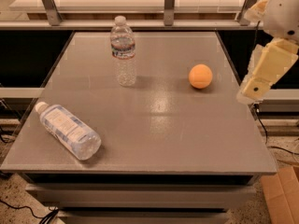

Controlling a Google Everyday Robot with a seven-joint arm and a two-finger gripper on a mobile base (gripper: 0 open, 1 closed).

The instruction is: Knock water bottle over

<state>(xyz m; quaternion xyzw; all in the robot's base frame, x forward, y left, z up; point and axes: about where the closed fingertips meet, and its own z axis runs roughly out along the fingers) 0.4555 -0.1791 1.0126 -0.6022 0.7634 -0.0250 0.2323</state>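
Note:
The water bottle (124, 50) stands upright at the back left of the grey table (159, 125). It is slim, clear and ribbed, with a white cap and a narrow dark label band. My gripper (251, 87) is at the end of the cream arm (271, 62) and hangs off the table's right edge. It is far to the right of the bottle and does not touch it.
A fatter clear bottle (69, 130) with a large pale label lies on its side at the front left. An orange ball (200, 76) sits right of centre, between the arm and the water bottle. A metal railing (169, 3) runs behind the table. A cardboard box (282, 195) is on the floor at the right.

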